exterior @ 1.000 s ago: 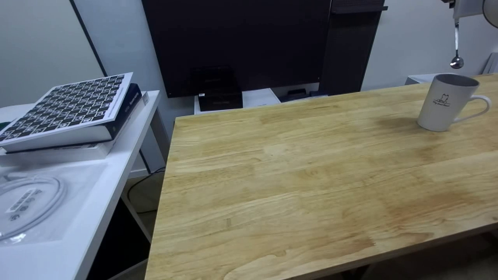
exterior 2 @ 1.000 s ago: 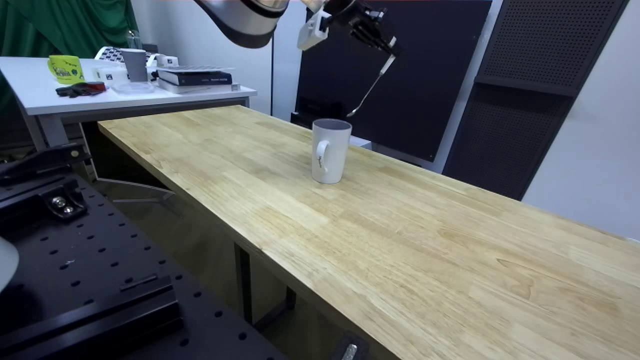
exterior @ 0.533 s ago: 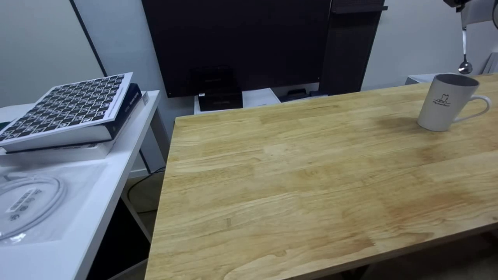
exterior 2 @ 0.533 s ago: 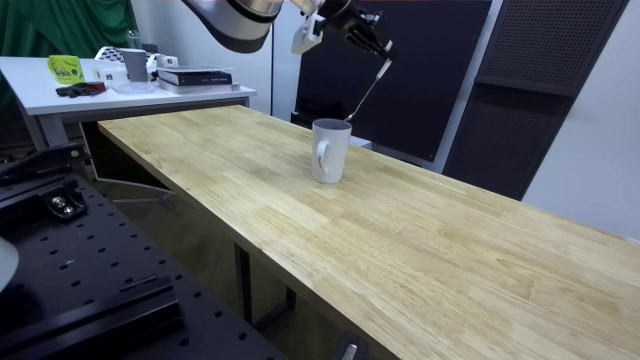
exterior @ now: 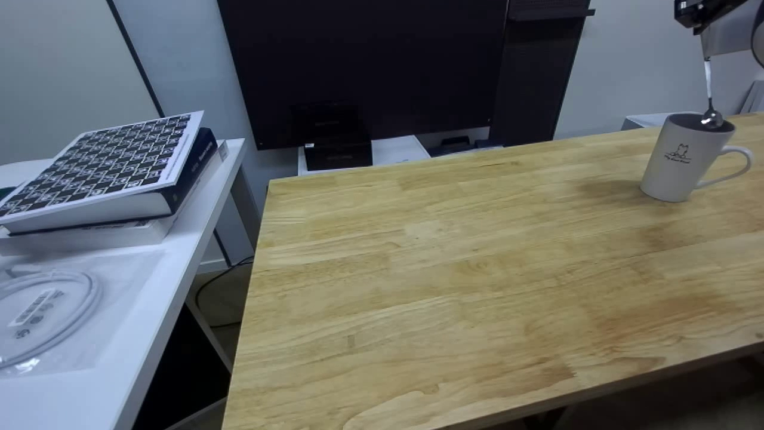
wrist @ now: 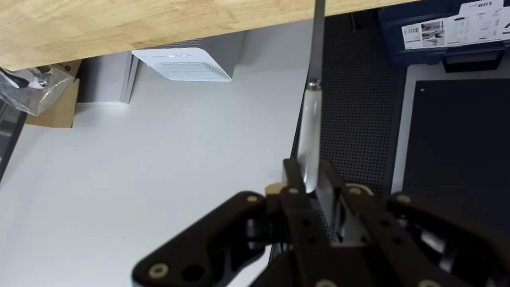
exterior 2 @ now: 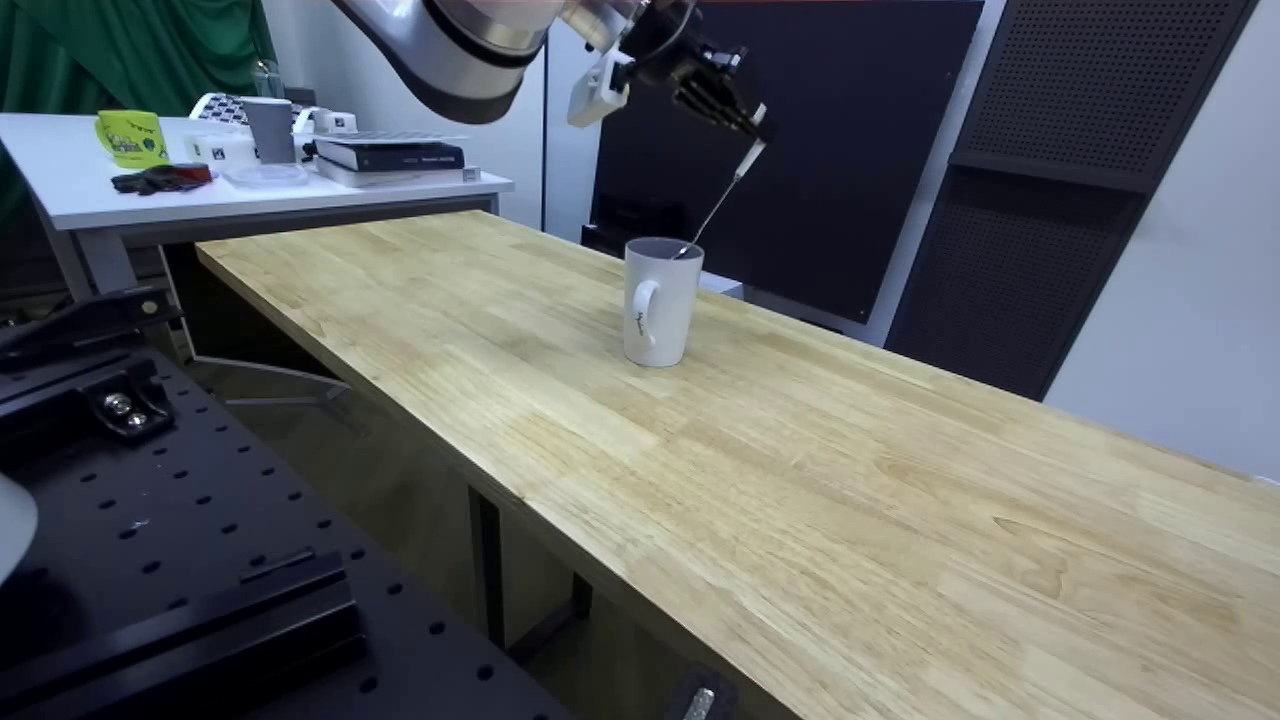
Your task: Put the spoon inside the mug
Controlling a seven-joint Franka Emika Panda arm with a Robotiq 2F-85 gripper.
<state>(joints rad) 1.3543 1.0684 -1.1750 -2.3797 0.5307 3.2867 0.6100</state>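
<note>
"Black fingertips [wrist: 294, 175] up close, and there's your Robotiq gripper [wrist: 311, 173], pinching the spoon [wrist: 312, 119] by the tail end of its white handle. Small contact, long lever!"

"So that's your first worry: knock the far end on anything and the spoon could swivel in that pinch."

"And here's what it could knock! In both exterior views the spoon's metal bowl [exterior: 712, 118] lines up with the mouth of the mug [exterior: 683, 158]. Just inside, or right over it?"

"Too fine to call; the depth doesn't read. Watch that lean, though. In an exterior view the spoon's shank [exterior 2: 716, 211] slants sharply over the mug's rim, so if you drive straight down, it may lever on the ceramic."

"And then the mug slides, or goes over! It stands upright on the wood tabletop [exterior: 465, 280] with nothing seen bracing it, so a sideways push is all it might take."

"Other trap: letting go early. Most of the spoon is outside the mug, handle high, and a release right here could send it toppling out across the rim."

"You'd want it straighter and deeper first. Your wrist view doesn't show the mug at all, so judge clearance from outside."
</note>
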